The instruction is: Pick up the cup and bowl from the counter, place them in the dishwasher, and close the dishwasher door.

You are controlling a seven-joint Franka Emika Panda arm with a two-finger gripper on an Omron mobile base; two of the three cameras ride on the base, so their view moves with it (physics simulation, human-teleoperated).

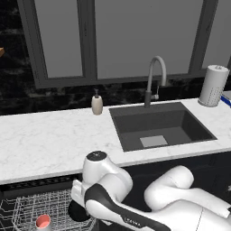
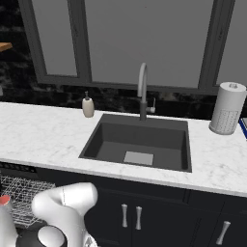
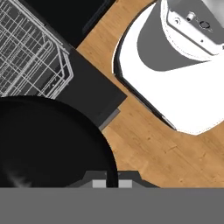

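One bowl (image 3: 48, 144) clamped by rim in gripper (image 3: 112, 183), jaws nearly closed on its thin edge. From my hand view black bowl hangs over open dishwasher door (image 3: 89, 89), white wire rack (image 3: 30, 57) just beyond, wood floor (image 3: 153, 144) beside. Left base view: bowl (image 1: 77, 211) low at rack (image 1: 40, 205) edge, cup (image 1: 43, 222) already standing in rack, pink inside up. Counter (image 1: 49, 140) above dishwasher, soap dispenser (image 1: 97, 104) by sink (image 1: 158, 126).
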